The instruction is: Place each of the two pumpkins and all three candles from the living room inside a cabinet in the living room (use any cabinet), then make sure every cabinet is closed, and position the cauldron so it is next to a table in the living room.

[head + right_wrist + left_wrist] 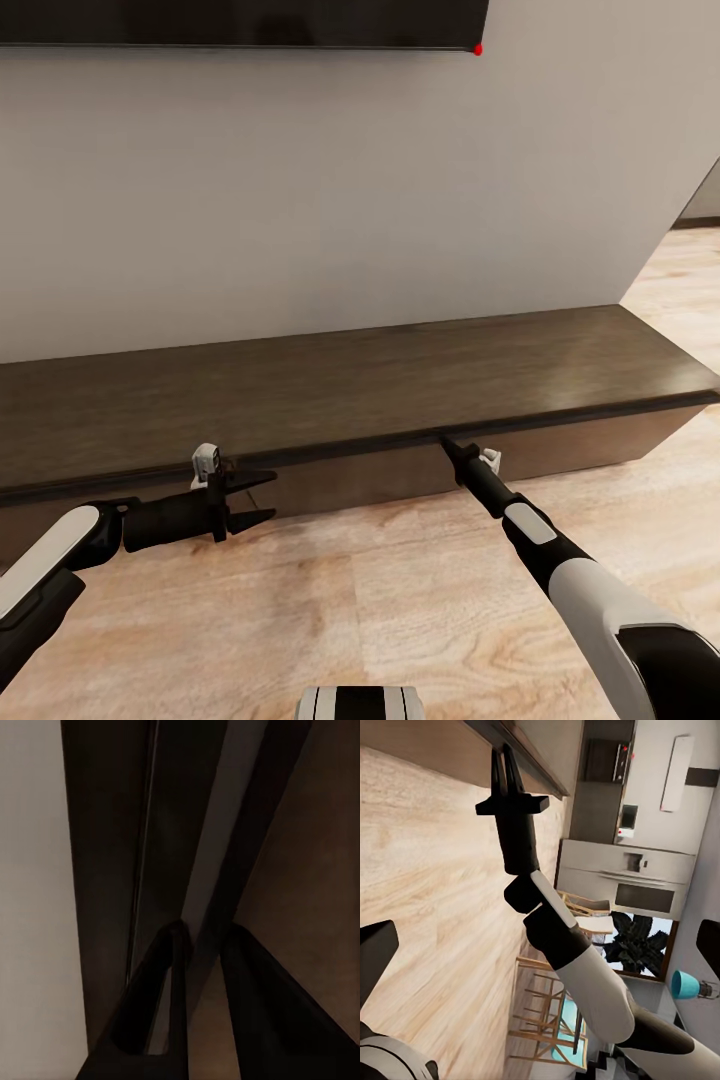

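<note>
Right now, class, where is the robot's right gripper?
In the head view, the right gripper sits right of centre, its tip at the cabinet's top front edge.

Cabinet (380,385): long, low, dark brown wood, flat against wall. Top bare, front faces flush under top lip, appears closed. Runs across head view, right end near room corner. Stands on light wood floor.

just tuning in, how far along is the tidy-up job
Nothing can be confirmed done. The cabinet looks closed along its front, its top bare. In hand: the right gripper has its tips at the cabinet's top front edge, the left gripper open beside it. Pumpkins, candles and cauldron are left.
</note>
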Controlling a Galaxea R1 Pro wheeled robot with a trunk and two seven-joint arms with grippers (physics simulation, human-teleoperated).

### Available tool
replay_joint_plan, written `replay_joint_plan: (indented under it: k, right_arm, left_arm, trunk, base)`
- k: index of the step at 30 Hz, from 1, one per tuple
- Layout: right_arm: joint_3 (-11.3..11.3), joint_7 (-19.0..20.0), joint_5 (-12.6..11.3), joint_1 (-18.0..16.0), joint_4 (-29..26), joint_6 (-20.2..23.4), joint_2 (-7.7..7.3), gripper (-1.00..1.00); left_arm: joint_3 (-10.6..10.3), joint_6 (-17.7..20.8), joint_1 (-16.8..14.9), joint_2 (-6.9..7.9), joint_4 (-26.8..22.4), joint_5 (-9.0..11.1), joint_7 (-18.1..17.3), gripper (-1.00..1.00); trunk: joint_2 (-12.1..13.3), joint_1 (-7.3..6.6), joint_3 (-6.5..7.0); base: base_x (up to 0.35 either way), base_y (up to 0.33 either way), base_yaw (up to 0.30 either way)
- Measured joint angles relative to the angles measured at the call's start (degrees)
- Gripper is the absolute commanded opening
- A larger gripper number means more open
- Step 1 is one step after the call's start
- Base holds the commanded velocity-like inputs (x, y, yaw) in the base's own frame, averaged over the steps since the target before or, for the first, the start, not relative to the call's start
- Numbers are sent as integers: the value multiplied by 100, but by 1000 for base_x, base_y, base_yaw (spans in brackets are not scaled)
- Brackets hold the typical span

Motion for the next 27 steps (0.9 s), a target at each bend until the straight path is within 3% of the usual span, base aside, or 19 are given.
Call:
replay_joint_plan:
  k: [10, 27]
  right_arm:
    - [2, -5, -6, 0, 0, 2, 0, -100]
    - [-109, -160, -89, -2, -49, -7, -7, -100]
  left_arm:
    - [0, 0, 0, 0, 0, 0, 0, 100]
    - [2, -1, 2, 1, -2, 0, 1, 100]
  trunk:
    - [0, 0, 0]
    - [0, 3, 0]
  base:
    - [-7, 0, 0]
    - [-168, 0, 0]
